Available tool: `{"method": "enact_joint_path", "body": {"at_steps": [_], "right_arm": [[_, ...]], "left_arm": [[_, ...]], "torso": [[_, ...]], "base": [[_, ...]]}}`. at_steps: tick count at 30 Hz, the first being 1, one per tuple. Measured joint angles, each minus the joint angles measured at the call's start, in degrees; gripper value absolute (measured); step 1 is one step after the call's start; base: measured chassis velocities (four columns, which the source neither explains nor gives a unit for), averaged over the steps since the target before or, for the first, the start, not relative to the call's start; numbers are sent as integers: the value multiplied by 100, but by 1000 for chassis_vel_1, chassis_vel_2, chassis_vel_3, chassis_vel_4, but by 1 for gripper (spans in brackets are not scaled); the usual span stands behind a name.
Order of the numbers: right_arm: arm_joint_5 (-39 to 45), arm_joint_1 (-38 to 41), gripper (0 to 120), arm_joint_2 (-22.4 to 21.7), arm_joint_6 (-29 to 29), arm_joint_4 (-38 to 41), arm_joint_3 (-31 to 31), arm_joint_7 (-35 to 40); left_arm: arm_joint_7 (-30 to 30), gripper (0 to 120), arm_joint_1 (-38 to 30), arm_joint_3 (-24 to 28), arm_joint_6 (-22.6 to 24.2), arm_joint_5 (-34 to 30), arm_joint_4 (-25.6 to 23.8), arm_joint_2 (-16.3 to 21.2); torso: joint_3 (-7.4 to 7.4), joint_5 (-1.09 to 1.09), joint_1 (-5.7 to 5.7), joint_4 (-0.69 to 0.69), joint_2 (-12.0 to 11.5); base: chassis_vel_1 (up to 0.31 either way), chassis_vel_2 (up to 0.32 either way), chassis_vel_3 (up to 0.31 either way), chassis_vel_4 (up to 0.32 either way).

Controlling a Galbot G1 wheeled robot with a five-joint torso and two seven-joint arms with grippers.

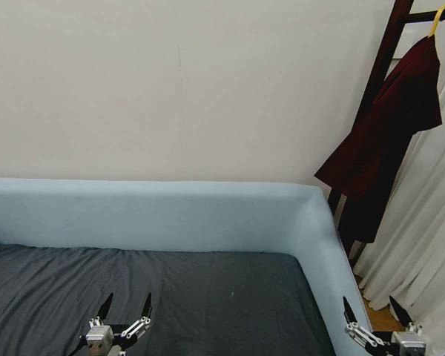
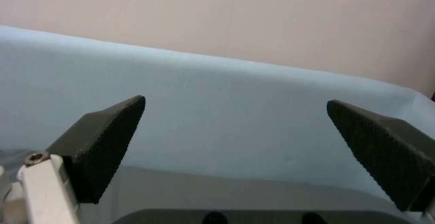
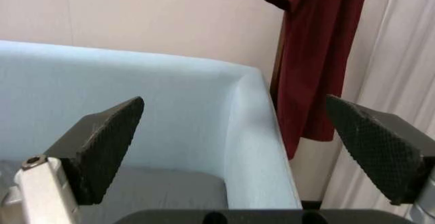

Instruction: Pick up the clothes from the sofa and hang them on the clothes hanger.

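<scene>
**Garment on rack; both jaws released**

My left gripper [image 1: 128,302] hovers over the sofa [image 1: 170,215] seat, my right gripper [image 1: 369,308] at its right arm; both jaws spread, empty. The dark red garment [image 1: 386,141] hangs by a yellow hanger [image 1: 437,22] on the wooden rack [image 1: 390,33] beside the sofa.

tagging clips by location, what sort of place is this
Probably a home living room, or a mock-up of one: a light blue sofa with a dark seat, a dark wooden clothes rack holding a dark red garment on a yellow hanger, and white curtains.
</scene>
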Motion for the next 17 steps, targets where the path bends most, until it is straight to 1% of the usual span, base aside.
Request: {"method": "enact_joint_path", "body": {"at_steps": [6, 17], "right_arm": [[-79, 136, 100, -132, 15, 1, -94, 59], [-107, 172, 100, -171, -48, 4, -108, 78]], "left_arm": [[0, 100, 0, 0, 0, 0, 0, 0], [0, 100, 0, 0, 0, 0, 0, 0]], "torso": [[0, 1, 0, 0, -1], [0, 1, 0, 0, 0]], "base": [[0, 0, 0, 0], [0, 0, 0, 0]]}}
